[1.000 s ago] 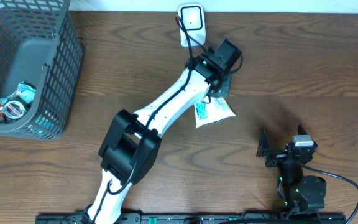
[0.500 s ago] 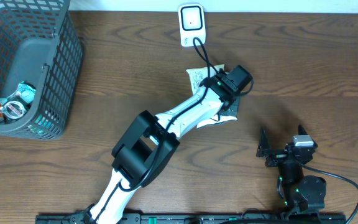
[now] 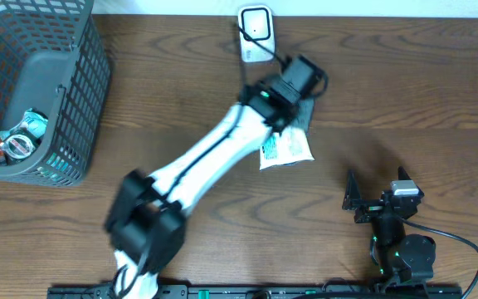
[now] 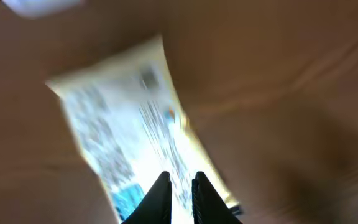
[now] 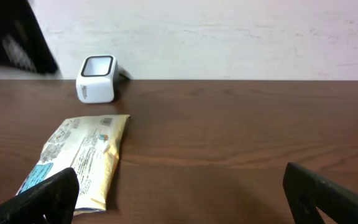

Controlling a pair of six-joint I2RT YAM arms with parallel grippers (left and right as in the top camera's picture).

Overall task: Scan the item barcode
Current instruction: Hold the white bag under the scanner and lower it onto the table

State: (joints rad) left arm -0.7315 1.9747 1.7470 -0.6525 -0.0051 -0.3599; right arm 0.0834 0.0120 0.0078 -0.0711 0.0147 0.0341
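The item is a flat white and yellow packet point(image 3: 286, 149) with blue print, lying on the wooden table below the white barcode scanner point(image 3: 256, 31). My left gripper point(image 3: 299, 115) hovers over the packet's upper end, between it and the scanner. In the blurred left wrist view its fingers point(image 4: 180, 182) stand almost together above the packet point(image 4: 129, 118), with nothing between them. The right wrist view shows the packet point(image 5: 79, 158) flat on the table, the scanner point(image 5: 97, 79) behind it and the left arm point(image 5: 17, 40) as a dark blur. My right gripper point(image 5: 180, 180) is wide open and holds nothing.
A grey mesh basket point(image 3: 65, 75) with several small packaged goods stands at the far left. The left arm's black cable point(image 3: 265, 56) runs along the top of the arm. The right arm point(image 3: 392, 224) rests near the front right edge. A pale wall backs the table.
The left arm swung right and forward over the packet, then back toward the scanner, and is blurred with motion now. The packet lies about where it was a second ago. The right arm stayed still.
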